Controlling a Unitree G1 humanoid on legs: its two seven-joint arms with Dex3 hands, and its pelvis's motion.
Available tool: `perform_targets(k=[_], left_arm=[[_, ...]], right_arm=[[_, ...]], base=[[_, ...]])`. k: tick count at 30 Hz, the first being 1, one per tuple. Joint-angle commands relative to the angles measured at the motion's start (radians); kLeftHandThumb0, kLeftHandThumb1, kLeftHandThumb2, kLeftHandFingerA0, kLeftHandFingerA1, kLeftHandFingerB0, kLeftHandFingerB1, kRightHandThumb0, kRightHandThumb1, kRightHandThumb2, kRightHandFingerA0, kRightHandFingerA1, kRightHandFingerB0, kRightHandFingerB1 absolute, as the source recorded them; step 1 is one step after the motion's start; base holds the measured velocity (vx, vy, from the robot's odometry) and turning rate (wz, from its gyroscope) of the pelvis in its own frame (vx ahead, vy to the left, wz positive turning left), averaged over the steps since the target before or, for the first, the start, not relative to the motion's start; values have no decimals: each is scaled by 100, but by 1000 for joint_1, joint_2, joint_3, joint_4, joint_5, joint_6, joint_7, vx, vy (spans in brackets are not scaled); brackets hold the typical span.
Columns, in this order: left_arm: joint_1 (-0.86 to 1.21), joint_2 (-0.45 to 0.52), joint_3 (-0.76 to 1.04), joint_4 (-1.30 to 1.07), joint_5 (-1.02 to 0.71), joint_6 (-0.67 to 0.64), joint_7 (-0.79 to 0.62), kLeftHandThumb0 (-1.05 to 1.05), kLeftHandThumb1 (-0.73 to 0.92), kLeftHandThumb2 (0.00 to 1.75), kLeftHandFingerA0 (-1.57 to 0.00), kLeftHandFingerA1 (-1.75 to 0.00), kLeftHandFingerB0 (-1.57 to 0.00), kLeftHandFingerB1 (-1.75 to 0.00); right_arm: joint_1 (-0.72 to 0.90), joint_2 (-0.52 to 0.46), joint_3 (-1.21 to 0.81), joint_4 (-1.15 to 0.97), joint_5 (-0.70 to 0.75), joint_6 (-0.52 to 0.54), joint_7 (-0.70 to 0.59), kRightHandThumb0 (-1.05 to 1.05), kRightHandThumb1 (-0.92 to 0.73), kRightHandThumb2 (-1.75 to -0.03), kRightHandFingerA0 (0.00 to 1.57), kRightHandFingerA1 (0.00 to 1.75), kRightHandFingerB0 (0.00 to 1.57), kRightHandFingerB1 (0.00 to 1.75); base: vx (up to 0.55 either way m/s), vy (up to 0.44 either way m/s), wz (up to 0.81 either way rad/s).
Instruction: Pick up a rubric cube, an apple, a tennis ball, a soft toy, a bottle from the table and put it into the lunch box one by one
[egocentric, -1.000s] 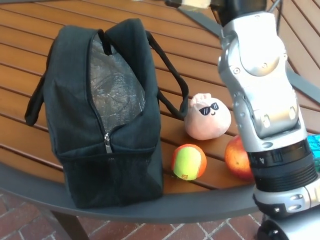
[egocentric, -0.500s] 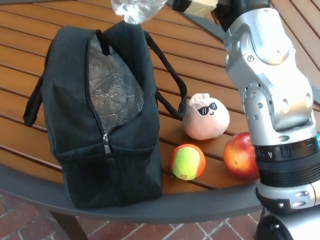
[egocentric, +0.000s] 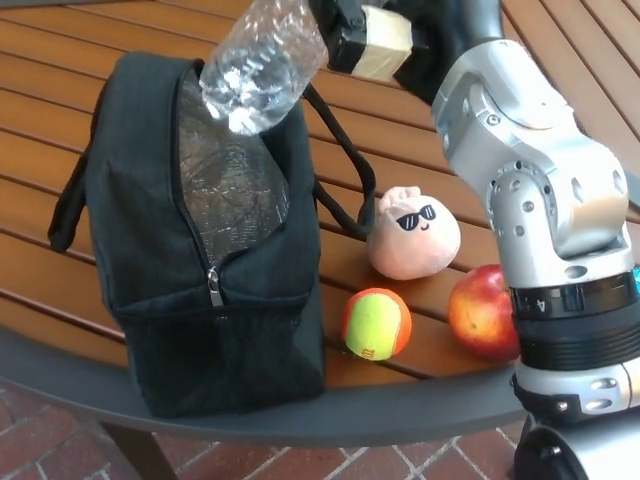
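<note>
Wooden table (egocentric: 90, 60): the bottle (egocentric: 262, 62) has dropped lower over the open bag (egocentric: 205, 230), grasped by the right hand (egocentric: 362, 38).

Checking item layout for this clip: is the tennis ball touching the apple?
Apart. The head view shows a strip of bare wooden table between the tennis ball and the apple.

slatted wooden table (egocentric: 90, 45) — lunch box (egocentric: 200, 250), soft toy (egocentric: 413, 235), tennis ball (egocentric: 376, 323), apple (egocentric: 483, 312).

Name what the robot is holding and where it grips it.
The right hand holds the clear plastic bottle by its upper end, base tilted down toward the lunch box opening.
</note>
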Motion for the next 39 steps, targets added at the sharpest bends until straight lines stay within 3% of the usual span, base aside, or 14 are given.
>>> perform_targets(k=[1,6,12,24,26,27,28,30,31,32,34,35,38,39], left_arm=[[4,12,-8,5,8,-10,7,18,47,118,-107,-119,-93,-103],[11,8,-10,-20,5,19,20,17,47,115,-102,-119,-88,-101],[9,15,-16,5,16,15,28,18,45,116,-102,-118,-92,-102],[9,19,-26,26,17,-11,13,15,46,112,-101,-116,-89,-101],[15,21,-32,21,20,-17,8,15,46,111,-102,-115,-90,-101],[17,20,-31,11,18,-7,10,17,43,118,-103,-120,-92,-104],[21,22,-33,6,20,-5,8,16,44,117,-103,-119,-90,-103],[24,25,-37,6,23,-8,4,16,44,117,-103,-119,-90,-103],[28,29,-45,8,33,-21,4,12,44,108,-95,-122,-88,-105],[30,31,-48,9,37,-26,5,12,44,108,-95,-122,-88,-105],[28,30,-46,6,29,-12,1,10,45,106,-92,-121,-86,-105],[27,23,-42,-1,17,3,1,12,45,109,-98,-116,-88,-101],[24,23,-45,4,17,-3,2,14,42,114,-99,-118,-90,-104],[19,28,-49,13,24,-5,6,15,40,115,-100,-119,-91,-104]], right_arm=[[-13,34,73,50,-33,-37,13,-15,-48,-133,93,175,74,171],[-21,-28,224,118,-190,-179,5,-9,-46,-140,95,175,80,159],[-67,-106,403,253,-399,-450,-70,-15,-51,-124,85,175,74,163],[-196,-97,465,424,-487,-590,-202,-13,-48,-127,90,175,76,166],[-206,-86,448,454,-470,-585,-210,-14,-52,-121,88,175,75,167],[-215,-76,431,490,-454,-581,-219,-18,-66,-99,77,175,71,166],[-218,-62,406,509,-426,-558,-213,-16,-68,-98,78,167,69,149],[-218,-50,384,518,-399,-534,-202,-16,-68,-98,78,167,69,149],[-215,-38,370,519,-384,-516,-203,-20,-74,-86,80,158,59,88],[-216,-33,363,525,-382,-515,-205,-20,-74,-86,80,158,59,88],[-217,-28,358,526,-380,-503,-196,-32,-82,-73,69,140,41,67],[-216,-16,362,513,-383,-474,-188,-37,-79,-63,26,75,12,41],[-222,-10,373,501,-410,-438,-177,-45,-76,-63,9,63,5,35],[-234,-13,385,495,-424,-399,-167,-57,-63,-79,0,0,2,14]], base=[[0,0,0],[0,0,0],[0,0,0],[0,0,0],[0,0,0],[0,0,0],[0,0,0],[0,0,0],[0,0,0],[0,0,0],[0,0,0],[0,0,0],[0,0,0],[0,0,0]])
